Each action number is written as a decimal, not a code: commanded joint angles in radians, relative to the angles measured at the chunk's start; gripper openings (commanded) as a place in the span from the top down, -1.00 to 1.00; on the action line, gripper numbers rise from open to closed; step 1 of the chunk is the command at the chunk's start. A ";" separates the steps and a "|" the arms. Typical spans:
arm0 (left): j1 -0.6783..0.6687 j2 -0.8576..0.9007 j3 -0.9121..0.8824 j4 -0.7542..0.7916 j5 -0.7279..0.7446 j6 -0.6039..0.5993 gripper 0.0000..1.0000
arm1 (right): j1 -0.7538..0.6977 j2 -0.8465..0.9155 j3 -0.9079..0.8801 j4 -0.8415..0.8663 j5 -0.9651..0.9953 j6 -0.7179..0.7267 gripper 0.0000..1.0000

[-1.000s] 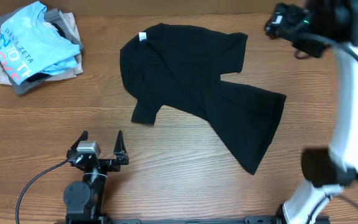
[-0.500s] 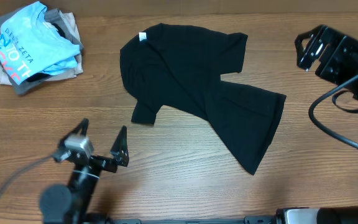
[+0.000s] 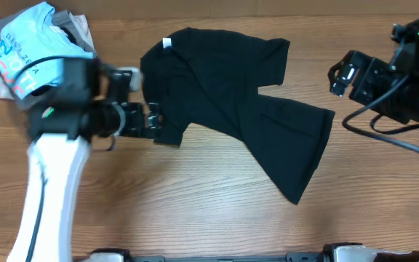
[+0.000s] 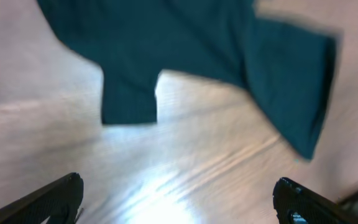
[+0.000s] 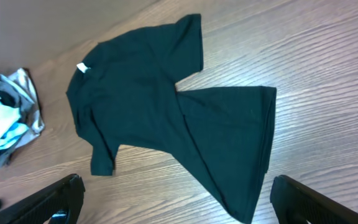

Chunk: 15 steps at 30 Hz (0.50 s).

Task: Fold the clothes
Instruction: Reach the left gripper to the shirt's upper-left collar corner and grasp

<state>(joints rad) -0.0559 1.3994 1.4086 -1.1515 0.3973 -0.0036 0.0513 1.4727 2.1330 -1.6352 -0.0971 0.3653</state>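
The clothes [image 3: 224, 102], one black shirt-like garment, lie spread and partly creased across the table's middle, with a white label [image 3: 166, 43] at the neck. My left gripper [image 3: 145, 98] hovers open at the garment's left edge, by the short sleeve [image 3: 167, 133]. In the blurred left wrist view the sleeve [image 4: 128, 99] lies ahead of the open left gripper [image 4: 176, 202], with bare wood between the fingers. My right gripper [image 3: 340, 73] is open, off the garment to the right and above the table. The right wrist view shows the whole garment [image 5: 166, 112] beyond the open right gripper [image 5: 176, 202].
A pile of other garments [image 3: 35, 51], topped by a light blue tee with lettering, sits at the back left corner and shows in the right wrist view as a pile [image 5: 5, 124] too. Bare wooden table [image 3: 195, 204] lies in front of the garment.
My left arm has swung up from the table's front edge to the garment's left sleeve. The right arm has shifted a little toward the table's front. The garment has not moved.
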 commanded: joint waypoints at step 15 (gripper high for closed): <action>-0.296 0.455 0.021 0.148 -0.519 -0.315 -1.00 | -0.005 0.018 -0.068 0.056 0.026 0.002 -1.00</action>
<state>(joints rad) -0.3313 1.8141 1.4101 -1.0397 -0.0257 -0.2707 0.0513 1.4918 2.0705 -1.5864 -0.0956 0.3656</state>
